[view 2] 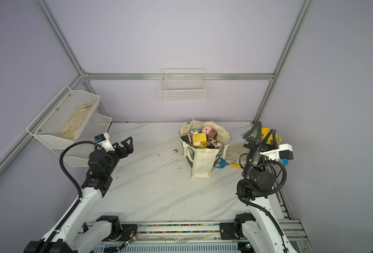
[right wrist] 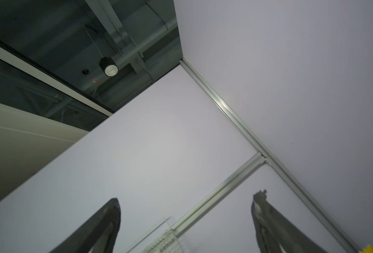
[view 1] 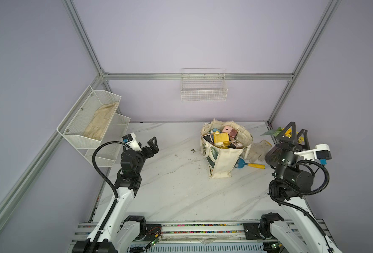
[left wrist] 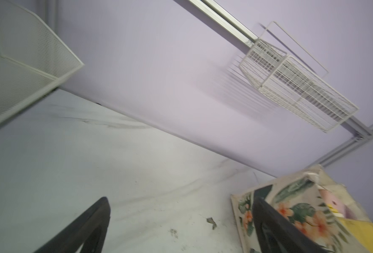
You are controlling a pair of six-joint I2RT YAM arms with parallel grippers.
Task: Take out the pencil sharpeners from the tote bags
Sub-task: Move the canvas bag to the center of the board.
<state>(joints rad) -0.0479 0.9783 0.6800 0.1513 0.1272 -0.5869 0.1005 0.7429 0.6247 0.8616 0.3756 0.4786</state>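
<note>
Ceiling lamp (right wrist: 110, 66) only in right wrist view.

Cream tote bag (view 1: 221, 162) with green leaf print holds yellow and pink pencil sharpeners (view 1: 222, 137).

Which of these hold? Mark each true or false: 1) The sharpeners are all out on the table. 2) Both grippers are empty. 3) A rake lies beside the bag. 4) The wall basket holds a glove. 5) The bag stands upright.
1) False. The sharpeners are piled inside the bag; none lies on the table.
2) True. The left gripper and the right gripper are open and hold nothing.
3) True. The rake lies on the table against the bag's side.
4) False. The wall basket looks empty; one glove lies on the table by the bag.
5) True. It stands with its mouth up.
</note>
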